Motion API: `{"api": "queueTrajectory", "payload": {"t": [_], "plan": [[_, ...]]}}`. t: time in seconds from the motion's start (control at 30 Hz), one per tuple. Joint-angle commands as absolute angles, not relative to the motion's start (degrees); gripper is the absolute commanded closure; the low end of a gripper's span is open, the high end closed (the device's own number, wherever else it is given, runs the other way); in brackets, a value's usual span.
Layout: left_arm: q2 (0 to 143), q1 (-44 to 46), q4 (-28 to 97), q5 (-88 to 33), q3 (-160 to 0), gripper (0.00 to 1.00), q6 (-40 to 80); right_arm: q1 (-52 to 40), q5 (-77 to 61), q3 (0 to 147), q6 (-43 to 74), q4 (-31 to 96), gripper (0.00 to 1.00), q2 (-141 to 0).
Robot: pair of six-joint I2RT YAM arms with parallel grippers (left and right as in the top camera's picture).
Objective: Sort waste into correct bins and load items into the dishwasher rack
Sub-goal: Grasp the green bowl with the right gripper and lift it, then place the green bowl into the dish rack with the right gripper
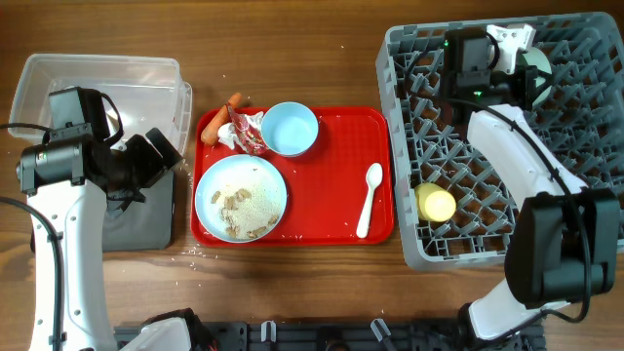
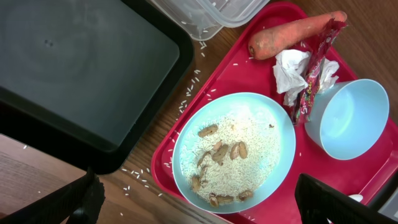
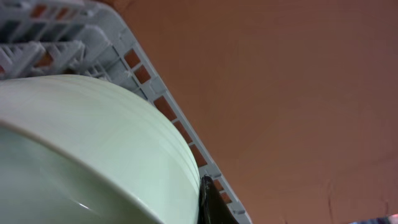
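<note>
While clamped, right hand on pale-green bowl.

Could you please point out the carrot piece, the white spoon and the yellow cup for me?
carrot piece (image 2: 292,36): left wrist view, middle of its body.
white spoon (image 1: 367,208): overhead view, on the handle.
yellow cup (image 1: 436,204): overhead view, its centre.

White arms, black joints, black cables

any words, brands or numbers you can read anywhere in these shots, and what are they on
No text can be read in any of the three views.
Red-and-white wrapper: it carries some printing, but it is too crumpled and blurred to read.
Nothing else in view shows lettering, numbers or signs.
</note>
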State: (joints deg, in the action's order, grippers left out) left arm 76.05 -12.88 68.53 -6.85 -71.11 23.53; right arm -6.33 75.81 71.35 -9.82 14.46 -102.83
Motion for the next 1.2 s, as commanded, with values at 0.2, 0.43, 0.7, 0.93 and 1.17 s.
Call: {"api": "queueTrajectory", "payload": {"t": [0.2,0.43,0.7,0.93,1.17], "plan": [[75.40,-13.15,68.38,-6.33,-71.59,0.00,24.47,-6.92,58.00,71.66,0.36,26.46,0.96,-105.25],[75.40,-13.15,68.38,-6.33,-71.59,0.00,24.47,-6.94,43.99,71.70,10.87,37.32,0.96,-102.32],[75.40,-13.15,68.38,-6.33,-71.59,0.00,24.47,-6.94,35.14,71.70,22.41,49.25,0.80,-95.02],[75.40,-13.15,68.38,-6.33,-71.59,0.00,24.47,-6.96,17.76,71.70,22.98,52.12,0.60,-85.36],[75.40,-13.15,68.38,-6.33,-71.59,0.00,24.47,-19.75,1.52,71.70,16.49,48.34,0.55,-75.75]]}}
